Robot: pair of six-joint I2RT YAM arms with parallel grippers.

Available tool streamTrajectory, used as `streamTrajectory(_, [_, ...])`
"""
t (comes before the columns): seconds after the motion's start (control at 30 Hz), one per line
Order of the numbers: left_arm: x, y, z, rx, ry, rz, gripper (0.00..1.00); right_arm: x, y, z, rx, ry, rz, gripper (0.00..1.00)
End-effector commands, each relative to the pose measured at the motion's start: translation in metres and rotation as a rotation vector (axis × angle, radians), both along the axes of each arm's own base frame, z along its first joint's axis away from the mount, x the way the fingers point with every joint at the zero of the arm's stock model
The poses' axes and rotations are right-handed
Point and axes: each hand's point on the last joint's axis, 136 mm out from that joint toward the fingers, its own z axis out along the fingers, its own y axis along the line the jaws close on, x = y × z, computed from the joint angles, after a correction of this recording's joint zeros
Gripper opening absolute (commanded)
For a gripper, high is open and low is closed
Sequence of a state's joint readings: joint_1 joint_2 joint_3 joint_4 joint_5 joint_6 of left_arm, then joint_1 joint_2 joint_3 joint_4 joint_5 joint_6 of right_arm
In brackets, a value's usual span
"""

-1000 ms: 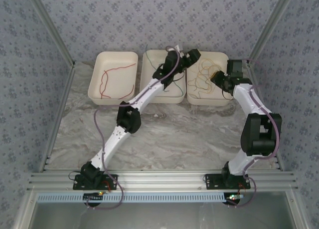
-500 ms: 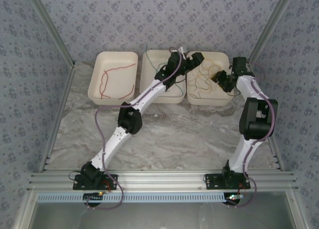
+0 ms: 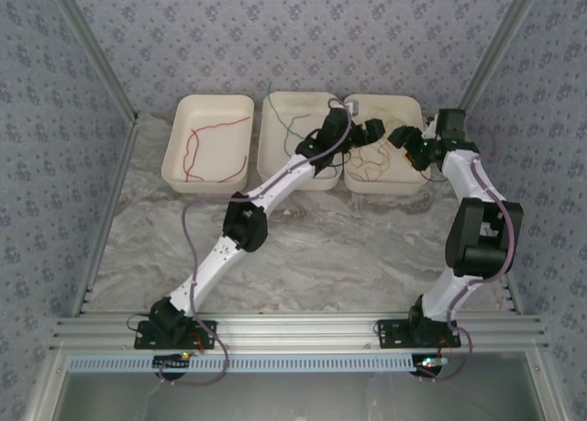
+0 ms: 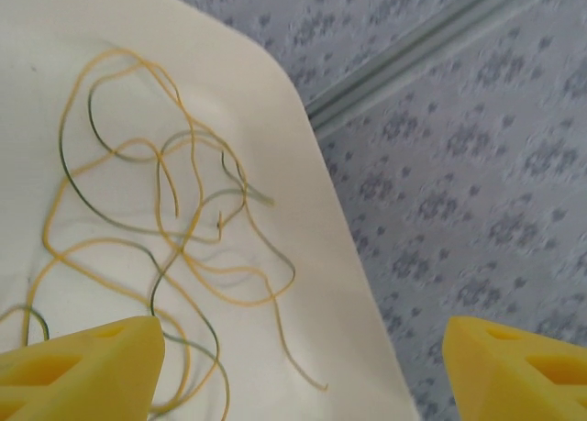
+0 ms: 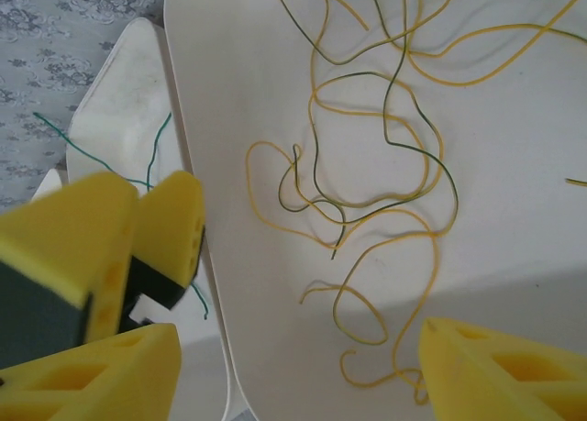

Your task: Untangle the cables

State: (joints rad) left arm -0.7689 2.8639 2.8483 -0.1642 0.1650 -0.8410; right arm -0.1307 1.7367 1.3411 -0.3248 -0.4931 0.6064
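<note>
Open and empty, the left claw point(image 3: 371, 132) and right claw point(image 3: 404, 137) hover over the right-hand tray point(image 3: 390, 189), whose yellow-green cable tangle point(image 5: 367, 192) sprawls mid-frame ahead of the right claw, seemingly the better aligned.

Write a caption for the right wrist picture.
Open yellow fingers hover above a white tray of tangled yellow and green cables.

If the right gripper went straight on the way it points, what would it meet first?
Most likely the yellow and green cables tangled in the white tray; the right gripper, open, points at them. Depth is unclear.
</note>
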Motion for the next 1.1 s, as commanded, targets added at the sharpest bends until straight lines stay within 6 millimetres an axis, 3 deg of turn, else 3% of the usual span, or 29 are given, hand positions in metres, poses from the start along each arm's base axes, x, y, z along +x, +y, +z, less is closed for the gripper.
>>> streamTrajectory(0.0, [-0.015,-0.005,0.036,0.043,-0.104,-0.034,0.81,0.013,0.015,0.003,0.037,-0.08,0.078,0.7])
streamTrajectory(0.13, [-0.015,-0.002,0.048,0.042,-0.119,-0.029,0.82,0.007,0.009,-0.008,0.023,-0.052,0.051,0.68])
streamTrajectory(0.2, [-0.017,0.001,0.063,0.034,-0.127,-0.032,0.77,0.001,0.003,-0.006,-0.002,-0.065,0.021,0.68])
streamTrajectory(0.33, [-0.031,0.018,0.124,0.05,-0.191,-0.013,0.72,-0.022,-0.019,0.013,-0.124,-0.141,-0.077,0.68])
streamTrajectory(0.47, [-0.033,0.086,0.164,0.242,-0.183,0.157,0.74,-0.053,-0.043,0.047,-0.351,-0.255,-0.179,0.71])
streamTrajectory(0.5, [-0.035,0.104,0.166,0.31,-0.182,0.197,0.75,-0.062,-0.046,0.05,-0.411,-0.27,-0.198,0.74])
streamTrajectory(0.57, [-0.044,0.141,0.174,0.453,-0.182,0.269,0.76,-0.086,-0.057,0.054,-0.489,-0.305,-0.251,0.98])
streamTrajectory(0.67, [-0.058,0.171,0.174,0.553,-0.158,0.28,0.75,-0.122,-0.071,0.05,-0.554,-0.323,-0.343,0.99])
streamTrajectory(0.73, [-0.069,0.18,0.166,0.502,-0.198,0.265,0.75,-0.14,-0.073,0.049,-0.587,-0.349,-0.356,0.99])
streamTrajectory(0.77, [-0.077,0.197,0.166,0.397,-0.217,0.278,0.75,-0.149,-0.074,0.047,-0.612,-0.346,-0.363,0.99])
streamTrajectory(0.83, [-0.085,0.247,0.163,0.268,-0.184,0.339,0.73,-0.162,-0.077,0.046,-0.649,-0.344,-0.389,0.99])
streamTrajectory(0.9, [-0.106,0.296,0.151,0.307,-0.179,0.42,0.73,-0.173,-0.08,0.045,-0.662,-0.343,-0.419,0.99])
streamTrajectory(1.0, [-0.153,0.365,0.135,0.345,-0.174,0.529,0.74,-0.187,-0.088,0.04,-0.681,-0.329,-0.487,0.99])
streamTrajectory(1.03, [-0.168,0.384,0.124,0.389,-0.164,0.554,0.97,-0.19,-0.091,0.035,-0.689,-0.324,-0.504,0.99])
streamTrajectory(1.07, [-0.184,0.401,0.115,0.43,-0.161,0.571,0.99,-0.19,-0.088,0.029,-0.679,-0.328,-0.494,0.99])
